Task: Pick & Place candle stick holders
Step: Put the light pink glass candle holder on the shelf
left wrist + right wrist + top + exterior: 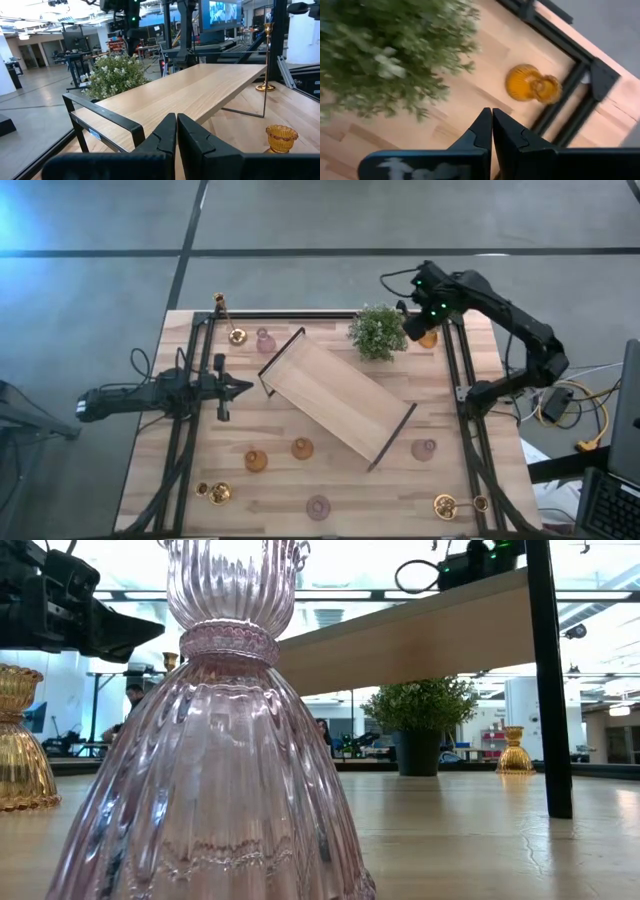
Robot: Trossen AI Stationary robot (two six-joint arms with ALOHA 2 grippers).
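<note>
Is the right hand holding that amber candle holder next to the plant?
No. The right hand is shut and empty, above the amber candle holder, which stands on the table.

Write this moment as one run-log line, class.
left gripper: shut, empty, beside tray | right gripper: shut, empty, above amber holder by plant

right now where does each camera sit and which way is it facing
High view: above the table, looking straight down; both arms show, left hand and right hand shut.
Low view: at table-top height, looking level past a pink glass holder to the room; dark arm parts overhead.
Left wrist view: looks past its shut hand along the wooden tray.
Right wrist view: looks down past its shut hand at an amber holder.
Every view shows the potted plant.
</note>
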